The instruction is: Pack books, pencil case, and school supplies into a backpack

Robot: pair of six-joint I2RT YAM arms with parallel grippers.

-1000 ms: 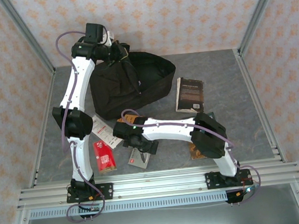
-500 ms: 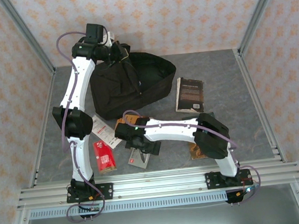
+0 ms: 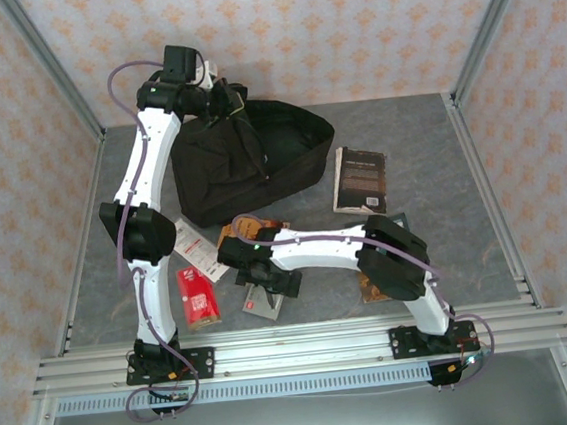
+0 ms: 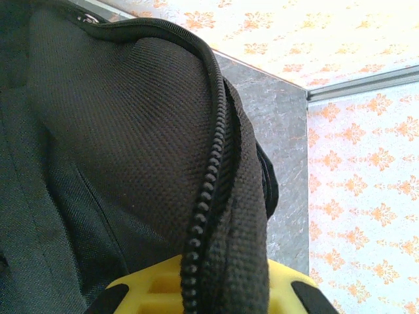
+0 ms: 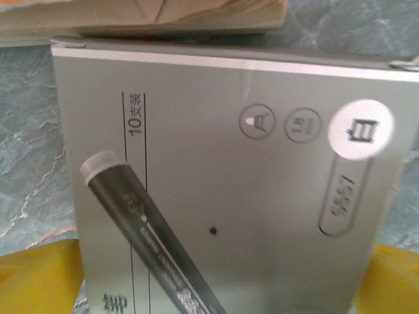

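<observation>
The black backpack lies open at the back left of the table. My left gripper is shut on its zip edge, with fabric running down between the yellow fingers. My right gripper hangs open low over the grey flat box, one yellow finger at each side of it. A black book lies to the right of the backpack. An orange book lies partly hidden under the right arm. The pencil case is out of view.
A white-and-red card and a red packet lie by the left arm. Another book peeks out behind the right wrist, its page edge just beyond the grey box. Metal rails line the near edge.
The right arm has shifted slightly towards the near edge and down over the grey box. The left arm has held still on the backpack.
</observation>
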